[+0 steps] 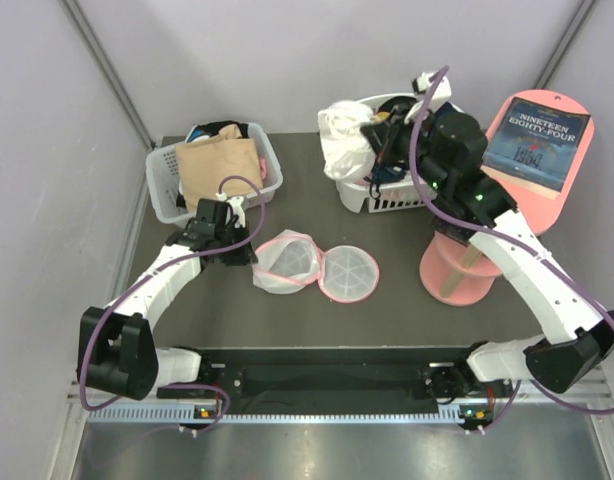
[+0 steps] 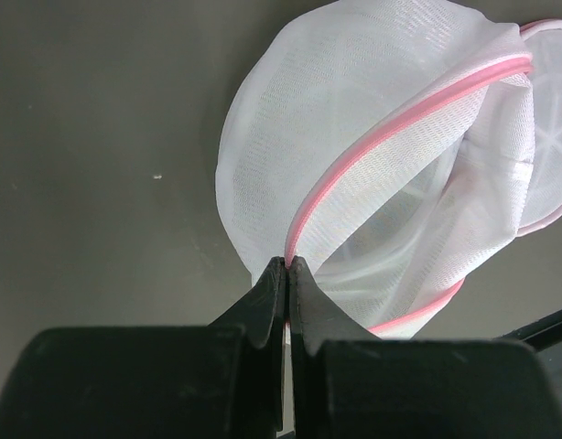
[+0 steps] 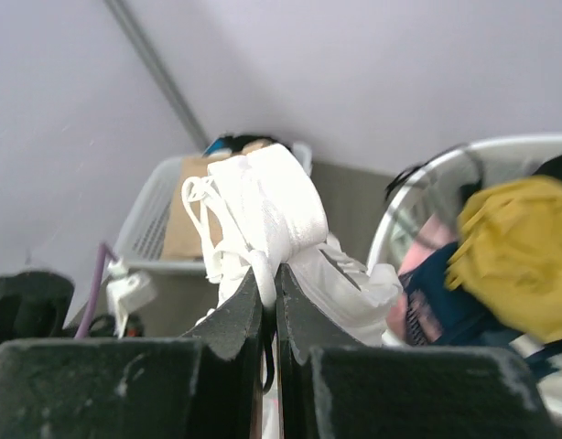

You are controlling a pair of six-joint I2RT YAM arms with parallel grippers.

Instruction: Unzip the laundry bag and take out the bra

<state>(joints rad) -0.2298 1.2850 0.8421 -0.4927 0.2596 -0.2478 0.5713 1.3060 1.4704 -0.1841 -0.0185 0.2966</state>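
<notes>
Right end effector (image 3: 269,268), clamped on the bra (image 3: 263,201), risks snagging loose straps; left end effector (image 2: 288,263) pinches the laundry bag (image 2: 354,137) rim at nine o'clock.

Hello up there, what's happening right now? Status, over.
Left gripper shut, pinching laundry bag by its pink rim. Right gripper shut on bra, raised near the white basket. Bag unzipped, open on table. Nothing blocking.

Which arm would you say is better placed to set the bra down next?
Right: the right claw is shut on the bra, up by the round white basket. The left claw is pinching the pink rim of the laundry bag.
</notes>
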